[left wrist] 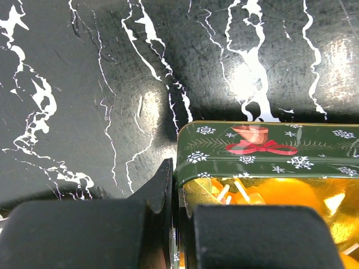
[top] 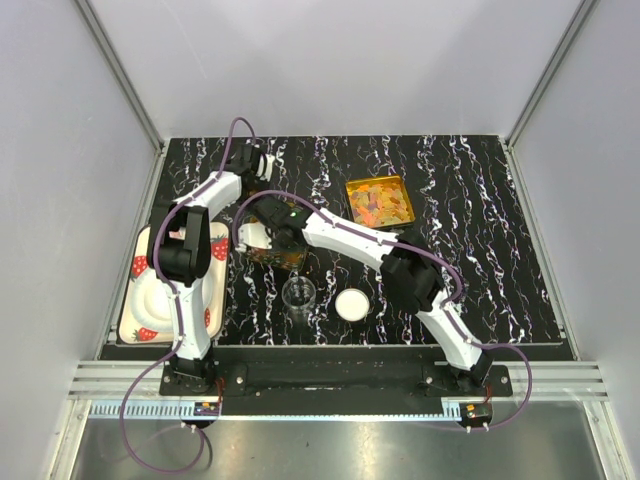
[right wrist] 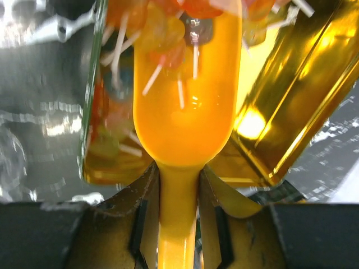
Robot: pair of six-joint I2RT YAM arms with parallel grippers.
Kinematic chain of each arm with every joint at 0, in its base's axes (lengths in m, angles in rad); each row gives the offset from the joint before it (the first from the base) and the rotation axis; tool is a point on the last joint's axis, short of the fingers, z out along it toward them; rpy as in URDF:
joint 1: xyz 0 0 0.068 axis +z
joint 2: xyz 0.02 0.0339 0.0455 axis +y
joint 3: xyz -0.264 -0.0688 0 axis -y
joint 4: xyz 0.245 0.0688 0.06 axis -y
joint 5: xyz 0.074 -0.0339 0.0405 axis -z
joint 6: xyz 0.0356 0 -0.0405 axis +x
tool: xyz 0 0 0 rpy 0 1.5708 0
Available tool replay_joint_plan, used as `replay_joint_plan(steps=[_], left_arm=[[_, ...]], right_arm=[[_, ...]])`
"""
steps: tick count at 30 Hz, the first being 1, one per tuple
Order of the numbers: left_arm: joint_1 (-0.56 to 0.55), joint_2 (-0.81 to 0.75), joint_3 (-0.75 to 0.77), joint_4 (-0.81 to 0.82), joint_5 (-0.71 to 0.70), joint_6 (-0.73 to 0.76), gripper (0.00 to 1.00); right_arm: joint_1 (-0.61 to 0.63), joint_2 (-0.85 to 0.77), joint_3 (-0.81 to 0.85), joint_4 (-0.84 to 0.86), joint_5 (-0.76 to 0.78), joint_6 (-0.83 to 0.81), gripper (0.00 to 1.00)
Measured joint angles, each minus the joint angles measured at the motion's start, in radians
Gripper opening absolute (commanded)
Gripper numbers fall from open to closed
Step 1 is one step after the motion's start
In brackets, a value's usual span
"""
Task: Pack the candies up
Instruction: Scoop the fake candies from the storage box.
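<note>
A green Christmas tin (left wrist: 263, 148) with a gold inside stands left of the table's middle (top: 278, 256). My left gripper (left wrist: 175, 185) is shut on its side wall, one finger outside and one inside. Candies (left wrist: 241, 193) lie in it, some with white sticks. My right gripper (right wrist: 178, 179) is shut on the handle of the yellow-orange scoop (right wrist: 182, 112). The scoop's bowl is over the tin's gold inside (right wrist: 291, 112), with candies (right wrist: 162, 33) at its far end. In the top view both grippers, left (top: 258, 238) and right (top: 283, 238), meet at this tin. A second open gold tin (top: 380, 200) full of candies (top: 378, 203) sits to the right.
A clear glass cup (top: 298, 295) and a round white lid (top: 352, 304) stand near the front, just below the tin. A white tray with strawberry prints (top: 150, 295) lies at the left edge beside the left arm.
</note>
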State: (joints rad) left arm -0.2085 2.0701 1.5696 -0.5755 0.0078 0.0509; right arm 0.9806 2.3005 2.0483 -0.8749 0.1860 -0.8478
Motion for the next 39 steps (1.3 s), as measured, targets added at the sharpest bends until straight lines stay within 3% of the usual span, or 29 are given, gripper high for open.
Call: replay_joint_plan(steps=[5,21,39], left_arm=[[0.001,-0.001,-0.003,0.003,0.002,0.001,0.0],[0.0,-0.001,-0.011,0.018,0.011,-0.006,0.0],[-0.001,-0.001,-0.013,0.024,0.023,-0.027,0.0]], right_arm=[[-0.011,0.009,-0.008,0.056,-0.043,0.079,0.0],[-0.077,-0.112,-0.268,0.333,-0.159,0.237,0.0],[-0.14,-0.257,-0.442,0.395,-0.291,0.304,0.0]])
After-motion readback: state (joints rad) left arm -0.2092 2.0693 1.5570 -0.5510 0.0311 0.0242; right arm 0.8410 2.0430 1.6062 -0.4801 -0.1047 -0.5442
